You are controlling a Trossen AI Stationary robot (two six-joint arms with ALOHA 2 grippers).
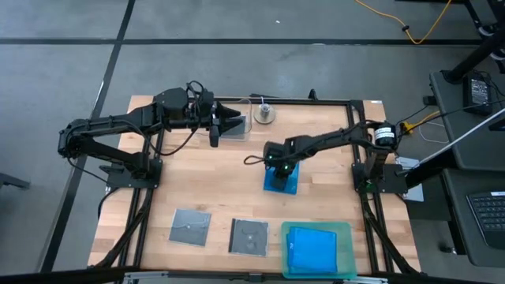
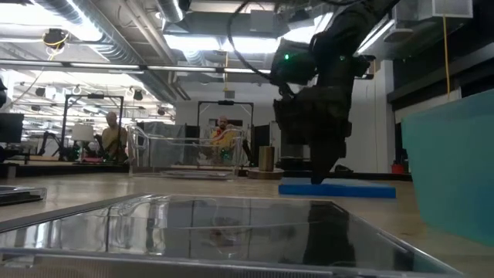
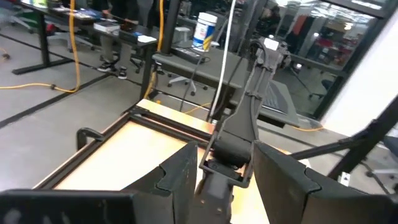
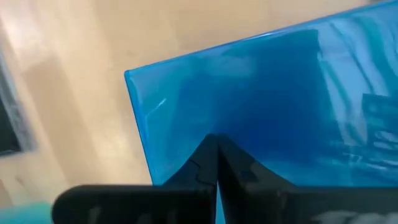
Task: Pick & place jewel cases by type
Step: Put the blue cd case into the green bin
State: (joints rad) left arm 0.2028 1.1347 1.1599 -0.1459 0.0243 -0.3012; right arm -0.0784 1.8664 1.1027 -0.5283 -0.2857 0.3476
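I see one blue jewel case [image 1: 281,180] lying flat mid-table, with my right gripper [image 1: 278,167] down on it, fingers pressed together on its top face; whether they actually pinch it, I can't quite tell. A second blue case [image 1: 310,246] sits in the teal tray [image 1: 345,229] at the near edge, beside two grey cases [image 1: 190,227] [image 1: 248,237]. The left gripper [image 1: 229,121] hangs spread open over the clear tub [image 1: 245,101]. The wooden tabletop [image 1: 205,177] stands on grey floor; two people [image 2: 114,137] [image 2: 222,133] sit in the workshop behind.
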